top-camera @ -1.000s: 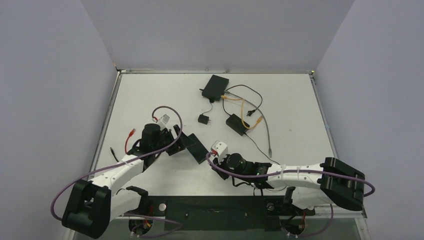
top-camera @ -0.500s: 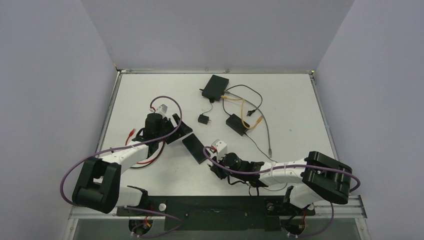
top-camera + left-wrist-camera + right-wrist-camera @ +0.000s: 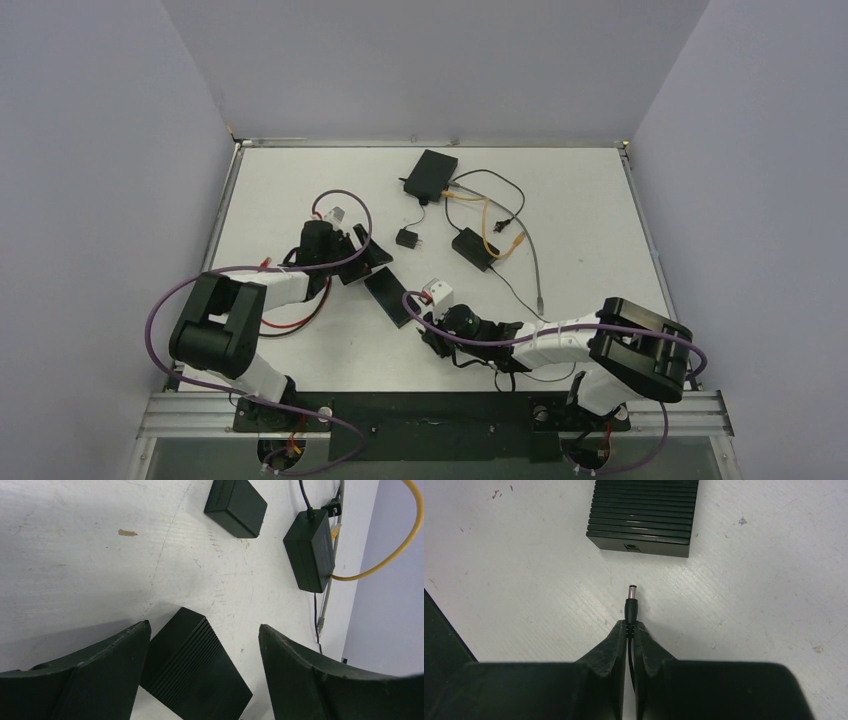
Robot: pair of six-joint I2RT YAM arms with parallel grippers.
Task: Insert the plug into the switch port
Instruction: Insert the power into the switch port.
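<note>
- Plug (image 3: 631, 600) – small barrel type, pinched by its black collar in the right gripper (image 3: 629, 625), whose fingers are closed tight on it; its thin wire runs back between them.
- Plug tip points to 12 o'clock in the right wrist view, straight at the port (image 3: 628, 545), with a strip of bare table (image 3: 524, 580) between tip and port – not touching.
- Switch (image 3: 644, 515) is a flat black ribbed box lying on the table; the port is a small hole in the middle of its near face.
- Left gripper (image 3: 204, 627) has its fingers spread wide and holds nothing; one end of the switch lies between them, close to the left-hand finger (image 3: 100, 675). Contact cannot be told.
- From above, the left gripper is at 11 o'clock from the switch and the right gripper at 4 o'clock.
- Small black adapter (image 3: 235, 505) and power brick (image 3: 311, 550) with yellow cable (image 3: 380, 562) lie at 1 o'clock of the switch, well apart.
</note>
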